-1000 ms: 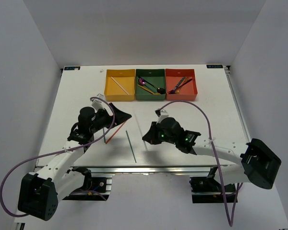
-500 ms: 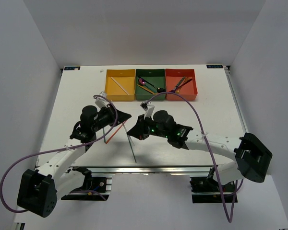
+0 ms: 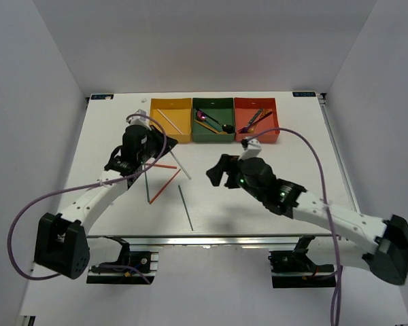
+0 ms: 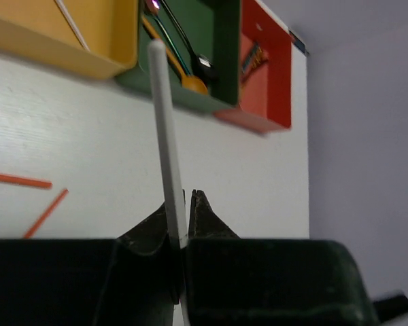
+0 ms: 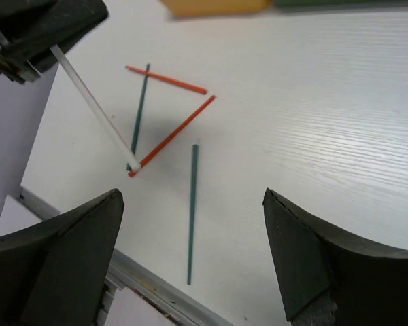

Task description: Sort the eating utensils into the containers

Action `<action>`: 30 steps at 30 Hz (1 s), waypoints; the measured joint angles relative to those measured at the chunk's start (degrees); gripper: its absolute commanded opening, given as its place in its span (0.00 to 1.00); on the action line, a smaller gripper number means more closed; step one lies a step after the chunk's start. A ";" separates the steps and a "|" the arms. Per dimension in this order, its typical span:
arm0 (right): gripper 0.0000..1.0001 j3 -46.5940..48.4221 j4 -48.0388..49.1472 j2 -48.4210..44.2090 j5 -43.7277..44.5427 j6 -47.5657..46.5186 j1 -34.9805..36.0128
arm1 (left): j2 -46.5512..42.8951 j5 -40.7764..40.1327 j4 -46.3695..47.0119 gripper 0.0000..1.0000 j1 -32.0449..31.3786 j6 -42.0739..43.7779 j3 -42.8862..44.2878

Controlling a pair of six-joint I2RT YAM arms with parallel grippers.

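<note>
My left gripper (image 3: 160,148) is shut on a white chopstick (image 3: 180,166), which sticks out past its jaws (image 4: 164,136) above the table, its free end pointing away from the trays, to the front right. My right gripper (image 3: 217,170) hangs open and holds nothing, to the right of the chopstick (image 5: 95,109). On the table lie two orange chopsticks (image 3: 164,166) (image 3: 164,185) and two grey-green chopsticks (image 3: 147,183) (image 3: 185,208). The green tray (image 3: 213,136) holds spoons. The red tray (image 3: 256,138) holds forks.
The three trays stand in a row at the back of the white table (image 3: 292,176). One pale chopstick (image 3: 168,121) lies in the yellow tray. The table's near edge has a metal rail (image 3: 211,238), close to the lower grey-green chopstick (image 5: 192,210).
My right gripper opened and rose. My left gripper closed on the white chopstick and swung up towards the trays with it.
</note>
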 measured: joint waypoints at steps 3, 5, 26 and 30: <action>0.89 -2.82 -4.33 -8.24 5.49 0.81 -0.28 | 5.90 -5.79 -3.56 0.00 1.16 0.68 7.21; 0.89 -4.44 -6.71 -13.25 8.33 1.27 -0.39 | 10.45 -9.40 -5.77 0.00 2.69 1.11 13.03; 0.89 -8.52 -17.09 -26.47 11.13 -2.75 -0.44 | 56.41 -21.73 -1.62 0.29 9.92 6.14 52.02; 0.89 -9.20 -15.69 -25.22 10.49 -3.69 -0.44 | 57.40 -18.93 -0.57 0.61 9.92 5.84 52.26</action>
